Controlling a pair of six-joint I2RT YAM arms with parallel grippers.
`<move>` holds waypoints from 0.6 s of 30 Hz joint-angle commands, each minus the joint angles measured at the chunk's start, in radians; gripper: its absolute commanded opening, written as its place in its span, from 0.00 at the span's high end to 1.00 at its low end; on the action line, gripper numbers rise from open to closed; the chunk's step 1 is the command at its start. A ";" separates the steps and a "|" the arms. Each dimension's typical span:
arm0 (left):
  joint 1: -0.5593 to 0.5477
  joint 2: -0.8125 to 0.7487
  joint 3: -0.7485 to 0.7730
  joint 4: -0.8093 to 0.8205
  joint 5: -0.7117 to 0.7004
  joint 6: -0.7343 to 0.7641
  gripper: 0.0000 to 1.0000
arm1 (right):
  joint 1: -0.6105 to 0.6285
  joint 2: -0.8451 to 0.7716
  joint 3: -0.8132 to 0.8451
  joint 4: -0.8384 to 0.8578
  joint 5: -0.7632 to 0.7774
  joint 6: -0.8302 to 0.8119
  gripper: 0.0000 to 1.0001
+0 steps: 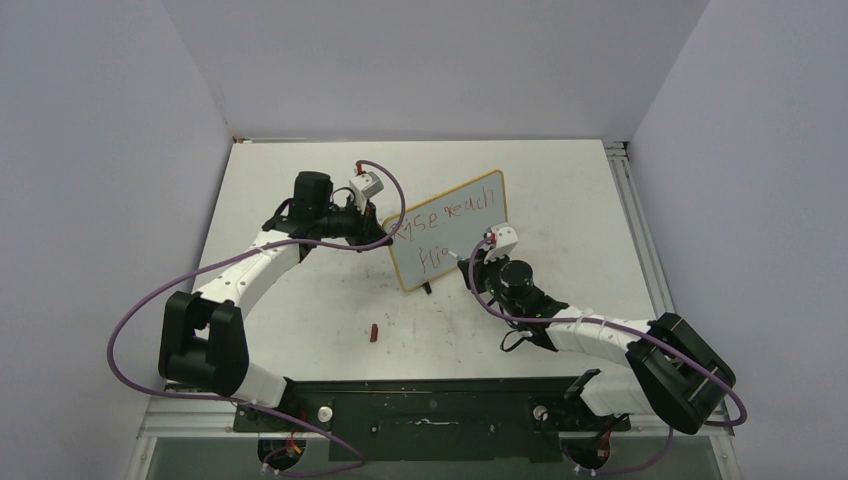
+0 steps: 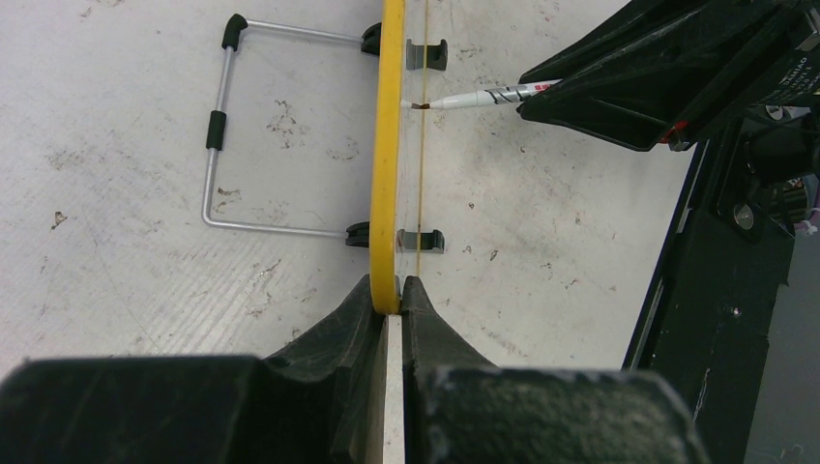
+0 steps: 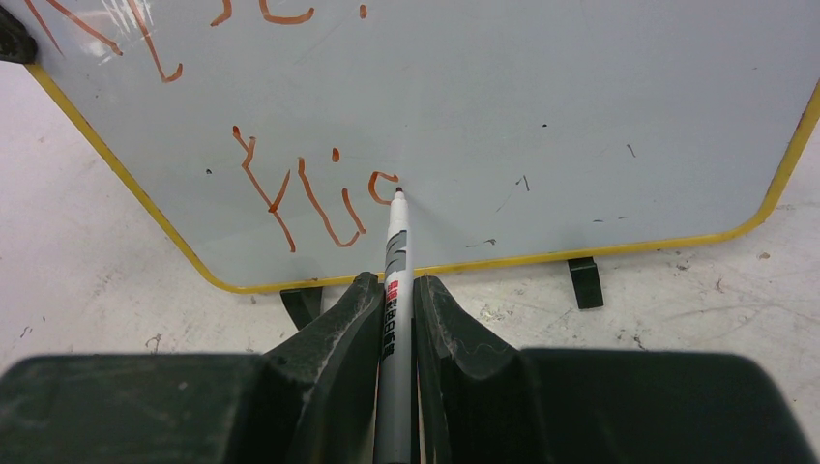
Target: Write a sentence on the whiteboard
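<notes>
The whiteboard [image 1: 450, 232] stands upright in the middle of the bench [image 1: 300, 180], its edge pinched between the closed left fingers [image 2: 338, 338]. The right fingers [image 3: 338, 329] grip a marker [image 3: 395, 251], whose tip touches the sentence [image 1: 440, 218] at its lower line.

The scuffed white table [image 1: 560, 190] bears the standing whiteboard [image 1: 450, 232] and, nearer the arms, a small red piece [image 1: 374, 332].
</notes>
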 commanded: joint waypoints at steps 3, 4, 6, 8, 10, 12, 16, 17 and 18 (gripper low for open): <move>-0.009 -0.018 0.019 -0.024 0.010 0.031 1.00 | -0.001 -0.019 0.032 0.049 0.030 -0.007 0.95; -0.009 -0.018 0.018 -0.024 0.010 0.031 1.00 | 0.000 -0.013 0.027 0.051 0.029 -0.004 0.95; -0.009 -0.018 0.019 -0.024 0.010 0.031 1.00 | 0.000 -0.002 0.013 0.057 0.024 0.006 0.95; -0.009 -0.017 0.018 -0.024 0.009 0.031 1.00 | -0.001 0.006 -0.005 0.061 0.022 0.015 0.95; -0.009 -0.017 0.018 -0.024 0.010 0.031 1.00 | -0.001 0.015 -0.022 0.065 0.023 0.023 0.95; -0.009 -0.016 0.019 -0.024 0.011 0.031 1.00 | -0.001 0.024 -0.039 0.069 0.023 0.031 0.95; -0.009 -0.016 0.020 -0.024 0.010 0.031 1.00 | 0.001 0.042 -0.055 0.084 0.021 0.041 0.95; -0.009 -0.015 0.019 -0.024 0.010 0.031 1.00 | 0.001 0.046 -0.056 0.086 0.020 0.042 0.95; -0.009 -0.016 0.019 -0.024 0.010 0.031 1.00 | 0.000 0.053 -0.054 0.089 0.019 0.042 0.95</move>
